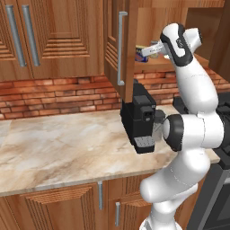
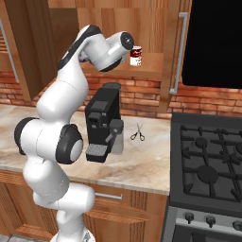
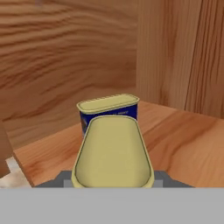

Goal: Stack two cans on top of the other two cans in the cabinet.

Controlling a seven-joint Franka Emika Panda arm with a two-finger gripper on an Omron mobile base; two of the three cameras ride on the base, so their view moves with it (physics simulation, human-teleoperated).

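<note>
Robot arm reaching into the open cabinet (image 1: 120, 45)
Its gripper (image 3: 113, 183) closes around a blue can (image 3: 111, 151); another stands just behind

Blue-yellow tin (image 3: 109, 114) upright behind nearer tin (image 3: 113, 153), cabinet shelf (image 3: 183, 140).

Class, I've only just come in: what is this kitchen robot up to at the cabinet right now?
The white arm is reaching up into the open cabinet above the coffee machine. In the hand view a yellow-topped tin sits right at the end effector, with the blue tin just behind it on the shelf. Whether the end effector grips the near tin cannot be told. A red and white can stands alone further along the shelf. Scissors lie on the counter.
</note>
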